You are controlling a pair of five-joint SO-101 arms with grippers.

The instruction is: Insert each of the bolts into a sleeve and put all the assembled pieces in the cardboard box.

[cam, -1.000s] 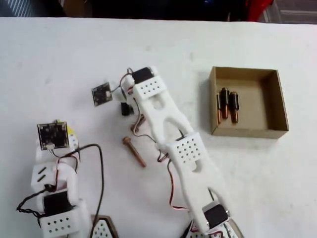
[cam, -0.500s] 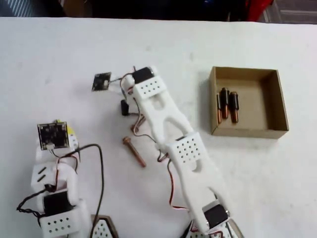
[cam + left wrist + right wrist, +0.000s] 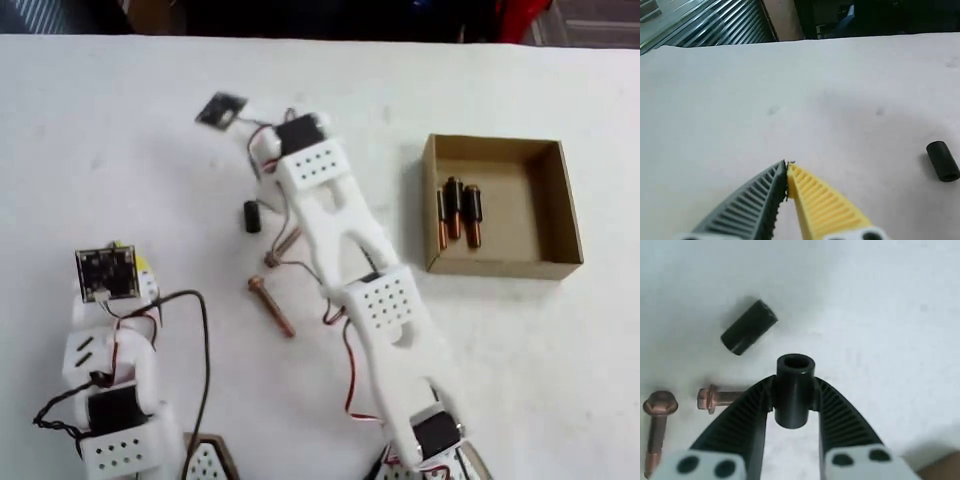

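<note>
Risk: sleeve [image 3: 795, 405] may twist or slip in grip if bolt [image 3: 720, 396] enters off-axis. Also: second sleeve [image 3: 749, 327] lies loose on desk [image 3: 880, 315] and may roll if bumped.

My right pincer [image 3: 794, 384]: clamped on sleeve, near bolt.
My left pincer [image 3: 786, 172]: tips together, empty.
Box [image 3: 500, 268] holds finished pieces [image 3: 457, 212].

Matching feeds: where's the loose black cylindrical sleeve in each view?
High view: loose black cylindrical sleeve, beside the right arm on the white table.
Left wrist view: sleeve apart from the shut left gripper.
Right wrist view: sleeve beyond the right gripper's held sleeve.
Shared landmark: white table.
</note>
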